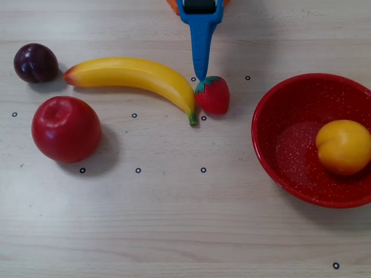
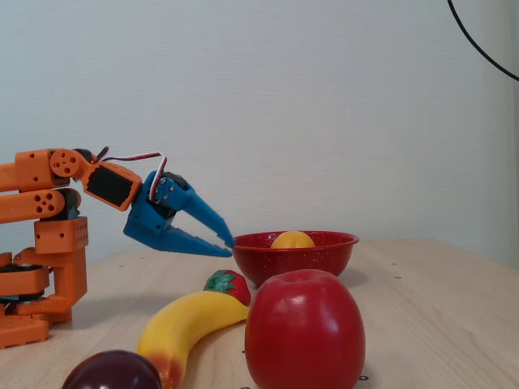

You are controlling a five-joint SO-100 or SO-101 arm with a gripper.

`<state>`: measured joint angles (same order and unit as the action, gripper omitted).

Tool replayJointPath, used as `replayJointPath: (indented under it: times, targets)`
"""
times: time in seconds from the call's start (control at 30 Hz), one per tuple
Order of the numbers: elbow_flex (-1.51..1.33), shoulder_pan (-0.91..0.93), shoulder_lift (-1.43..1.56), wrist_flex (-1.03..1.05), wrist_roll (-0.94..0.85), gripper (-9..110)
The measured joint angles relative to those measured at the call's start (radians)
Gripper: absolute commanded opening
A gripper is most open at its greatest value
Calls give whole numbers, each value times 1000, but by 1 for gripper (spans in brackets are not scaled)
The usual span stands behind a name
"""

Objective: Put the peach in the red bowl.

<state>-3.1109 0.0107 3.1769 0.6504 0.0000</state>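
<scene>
The yellow-orange peach lies inside the red bowl toward its right side; in the fixed view only the peach's top shows over the bowl's rim. My blue gripper reaches down from the top edge of the overhead view, and its tips end just above the strawberry's green cap. In the fixed view the gripper hangs low over the table, left of the bowl. Its fingers stand slightly apart with nothing between them.
A strawberry sits right under the gripper tips, with a banana to its left. A red apple and a dark plum lie at the left. The orange arm base stands at the fixed view's left.
</scene>
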Motion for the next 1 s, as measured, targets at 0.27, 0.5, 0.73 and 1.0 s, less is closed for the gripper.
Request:
replayJointPath:
  times: [0.27,0.5,0.73,1.0]
  targets:
    - [-3,0,38,233,-43,0]
    - [-3,0,38,233,-44,0]
    - [-3,0,38,233,-44,0]
    - [-3,0,38,233,-44,0]
